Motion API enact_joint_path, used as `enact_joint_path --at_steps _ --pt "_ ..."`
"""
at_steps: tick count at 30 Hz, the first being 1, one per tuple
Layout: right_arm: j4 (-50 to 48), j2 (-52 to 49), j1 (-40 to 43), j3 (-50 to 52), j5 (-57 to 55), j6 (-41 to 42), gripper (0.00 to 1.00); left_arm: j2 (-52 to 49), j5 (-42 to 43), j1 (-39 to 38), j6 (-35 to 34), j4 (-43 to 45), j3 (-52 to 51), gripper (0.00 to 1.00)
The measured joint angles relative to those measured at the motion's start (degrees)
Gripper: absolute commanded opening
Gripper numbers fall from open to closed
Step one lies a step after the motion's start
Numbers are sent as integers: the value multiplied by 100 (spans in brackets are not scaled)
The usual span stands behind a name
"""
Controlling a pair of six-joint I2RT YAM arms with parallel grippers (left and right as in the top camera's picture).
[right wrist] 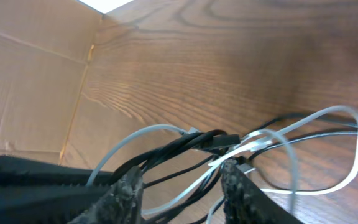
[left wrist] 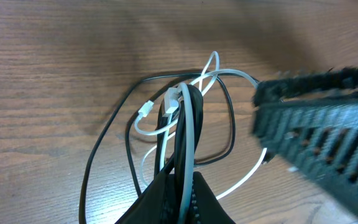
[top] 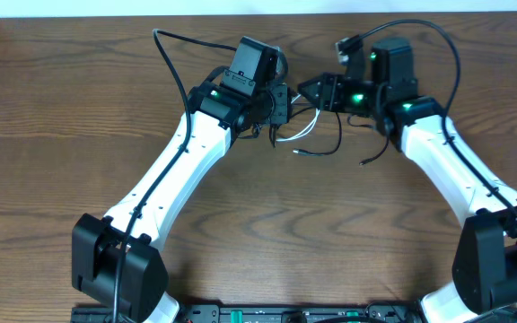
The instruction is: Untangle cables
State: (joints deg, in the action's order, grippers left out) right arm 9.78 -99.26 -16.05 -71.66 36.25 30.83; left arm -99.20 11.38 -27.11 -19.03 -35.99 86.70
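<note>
A dark brown wooden table (top: 267, 224) is lying under both sets of jaws, its grain running in long wavy bands. Ahead of the right gripper (right wrist: 182, 180) and off to the left of its jaws, a tan cardboard wall (right wrist: 30, 81) is standing against the table's edge, with a crease running down it. Above that wall a bright white patch (right wrist: 107, 4) is showing. Ahead of the left gripper (left wrist: 179, 186), soft shadow is darkening the blurred wood.

White arm links (top: 179, 179), black joint housings (top: 115, 260), green lights (top: 357, 97), black wires (top: 196, 43), ribbed black claw fingers (right wrist: 126, 196)
</note>
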Motion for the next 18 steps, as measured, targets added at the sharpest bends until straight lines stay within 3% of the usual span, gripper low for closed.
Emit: enact_joint_path --at_steps 7,18 --pt "66 -356 -249 0 -518 560 34 0 2 0 0 -9 0 8" --pt "-247 -748 -219 2 -673 778 37 -2 9 0 -20 -70 0 7"
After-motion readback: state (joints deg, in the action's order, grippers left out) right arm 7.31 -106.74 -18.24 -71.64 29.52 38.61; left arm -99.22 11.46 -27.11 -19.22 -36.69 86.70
